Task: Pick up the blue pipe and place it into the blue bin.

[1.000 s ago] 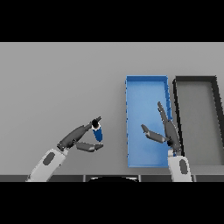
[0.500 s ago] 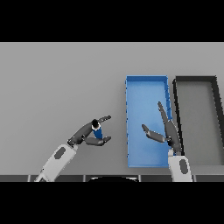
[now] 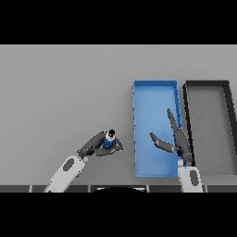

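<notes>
- Currently the blue pipe [image 3: 109, 139] is seen to the left of the blue bin [image 3: 155, 88], near the bin's lower left corner but clearly apart from its wall.
- The pipe is held upright or slightly tilted, with a dark opening at its top end; whether its lower end touches the tabletop [image 3: 60, 92] cannot be told.
- The left hand [image 3: 98, 145] is curled round the pipe, with dark fingers wrapped round its far and right side and the thumb laid below and to its right, so that the pipe is pinched between them.
- The left arm, white and grey, is seen to come in from the lower edge, to the left of the bin.
- The right hand [image 3: 177, 141] is held over the lower right part of the bin, its fingers straight and spread, pointed away from the robot along the bin's right wall.
- The thumb of the right hand is stretched out to the left, over the bin's blue floor; nothing is held in this hand.
- The bin is a long blue tray set lengthwise away from the robot, and nothing is seen lying inside it.
- A black bin [image 3: 207, 84] of like shape is set just beside the blue bin, on its right, with a narrow gap between them.
</notes>
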`<action>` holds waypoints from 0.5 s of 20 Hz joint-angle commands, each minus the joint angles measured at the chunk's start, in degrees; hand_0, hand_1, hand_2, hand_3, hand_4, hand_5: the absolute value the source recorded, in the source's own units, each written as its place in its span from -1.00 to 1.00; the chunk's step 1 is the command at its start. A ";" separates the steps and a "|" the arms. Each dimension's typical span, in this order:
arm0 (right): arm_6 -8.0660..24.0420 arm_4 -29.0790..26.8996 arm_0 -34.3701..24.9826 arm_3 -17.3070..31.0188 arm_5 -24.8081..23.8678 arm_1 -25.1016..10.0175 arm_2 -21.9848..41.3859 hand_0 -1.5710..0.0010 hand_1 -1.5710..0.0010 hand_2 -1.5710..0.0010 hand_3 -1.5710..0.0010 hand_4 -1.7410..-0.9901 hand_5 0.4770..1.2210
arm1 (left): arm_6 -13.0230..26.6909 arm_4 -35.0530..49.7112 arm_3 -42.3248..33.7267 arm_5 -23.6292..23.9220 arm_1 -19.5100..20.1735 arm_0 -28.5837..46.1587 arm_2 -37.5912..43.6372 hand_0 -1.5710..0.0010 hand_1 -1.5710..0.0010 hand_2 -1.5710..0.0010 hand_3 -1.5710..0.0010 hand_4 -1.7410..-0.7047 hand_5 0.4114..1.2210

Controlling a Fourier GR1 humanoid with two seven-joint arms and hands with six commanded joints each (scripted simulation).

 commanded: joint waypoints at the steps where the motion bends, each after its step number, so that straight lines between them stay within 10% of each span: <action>1: 1.18 -0.04 -0.65 0.40 0.16 -0.11 -0.06 1.00 1.00 1.00 1.00 0.51 -0.78 | -0.16 -0.47 -0.54 0.48 0.19 0.54 -0.33 -0.69 -0.75 -0.79 -0.74 -0.65 0.82; 10: 0.99 0.78 -1.11 1.45 0.02 -0.75 -0.24 1.00 1.00 1.00 1.00 0.59 -0.80 | -4.37 -1.86 -6.48 1.56 -3.21 -0.21 0.13 -0.96 -0.97 -0.97 -0.97 -0.50 0.98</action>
